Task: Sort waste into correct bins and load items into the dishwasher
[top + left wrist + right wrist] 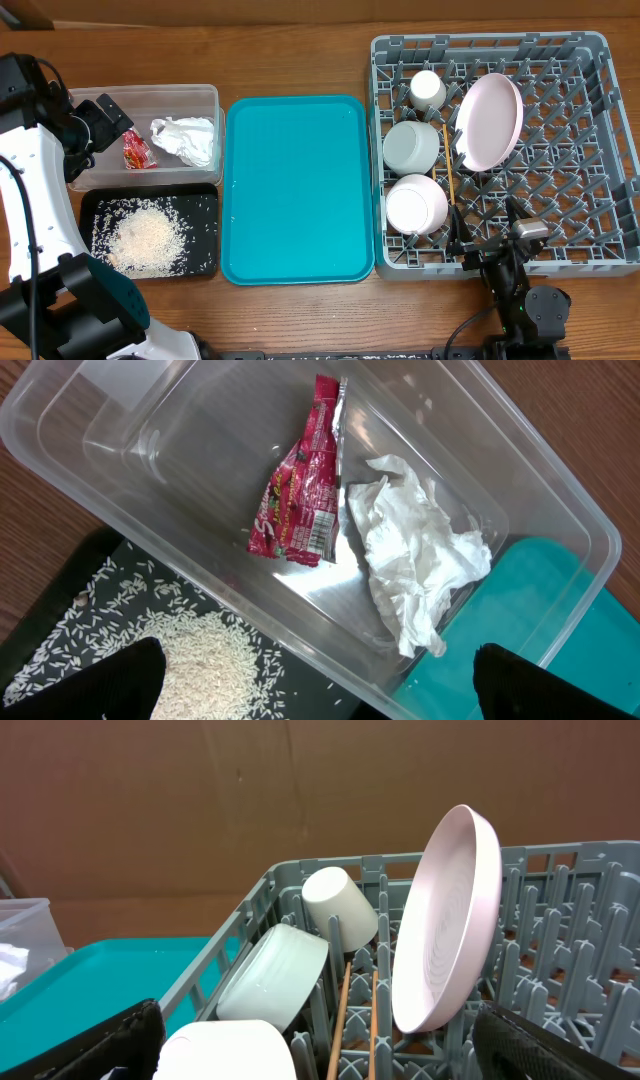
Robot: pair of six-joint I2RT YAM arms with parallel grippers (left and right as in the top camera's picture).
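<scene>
Overhead, the dish rack (572, 192) on the table (300, 40) holds the pink plate (490, 120) on edge, two bowls (412, 146) and the cup (428, 90); only the right wrist view separates the two chopsticks (338, 1020). In the clear tub (150, 92) lie napkin (187, 140) and red wrapper (137, 150), rice grains (145, 240) in the black tray (88, 205). Both the left gripper (320, 690) and right gripper (320, 1055) stand wide open, holding nothing

Wooden table (300, 50) under clear tub (160, 92), black tray (203, 250), teal serving tray (295, 190) and grey dish rack (570, 180)
</scene>
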